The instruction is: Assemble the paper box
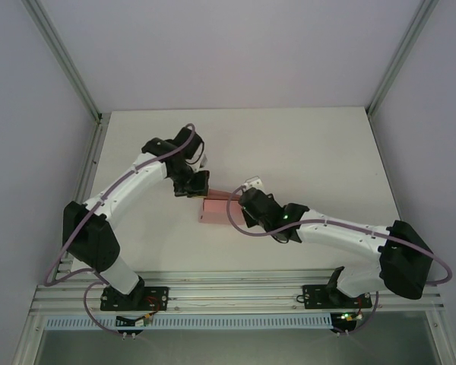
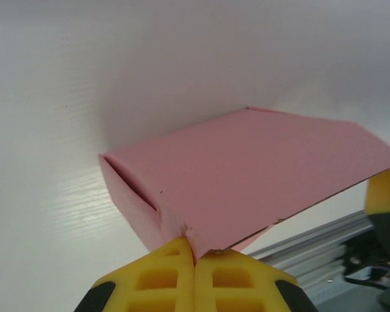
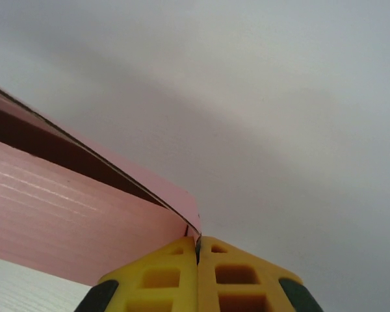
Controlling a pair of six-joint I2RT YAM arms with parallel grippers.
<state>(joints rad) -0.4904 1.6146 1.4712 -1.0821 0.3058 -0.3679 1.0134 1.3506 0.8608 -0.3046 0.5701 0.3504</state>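
Note:
The pink paper box [image 1: 213, 211] is held up above the middle of the white table, partly folded, between the two arms. My left gripper [image 1: 197, 188] is at its far left corner; in the left wrist view its yellow fingers [image 2: 157, 276] are shut on a corner of the paper box [image 2: 247, 169], with a side wall folded up at the left. My right gripper [image 1: 242, 199] is at the box's right edge. In the right wrist view its jaws [image 3: 197, 246] pinch the thin edge of a pink flap [image 3: 84, 214].
The white table [image 1: 311, 160] is bounded by grey walls and aluminium posts [image 1: 61, 61]. An aluminium rail [image 1: 235, 296] runs along the near edge, carrying both arm bases. The right gripper's yellow finger [image 2: 385, 192] shows at the edge of the left wrist view.

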